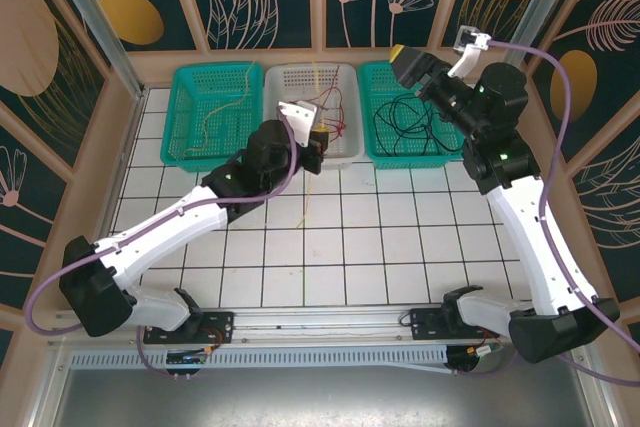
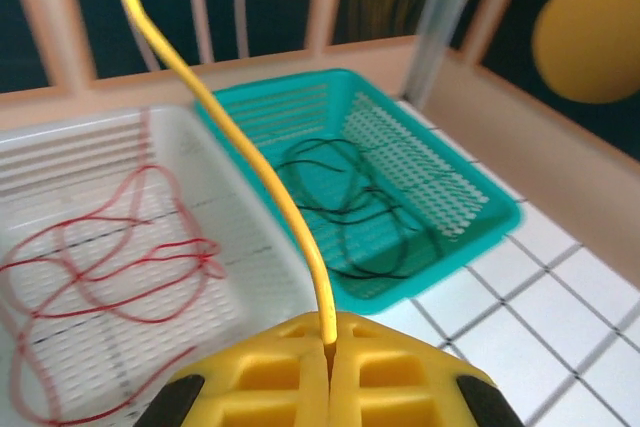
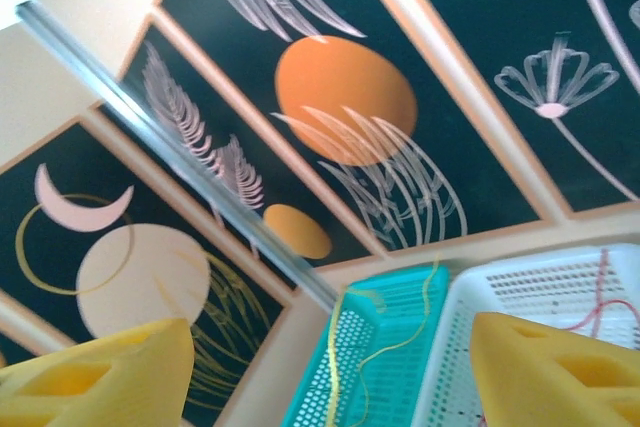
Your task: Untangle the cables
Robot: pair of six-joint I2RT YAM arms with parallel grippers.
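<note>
Left gripper (image 2: 328,367) pinches the yellow cable (image 2: 250,162) tight; right gripper (image 3: 332,347) is spread wide, empty. Lift slowly toward ten o'clock (clear of the red cables (image 2: 110,267)).

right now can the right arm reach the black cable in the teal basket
Probably yes. The right gripper is open above the teal basket holding the black cable, nothing between them, though it points sideways. The left gripper, shut on a yellow cable, is away at the white basket.

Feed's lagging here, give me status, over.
Left gripper jaws shut on thin yellow cable. Right gripper jaws open, empty. Thin red cable lying in white plastic basket.
</note>
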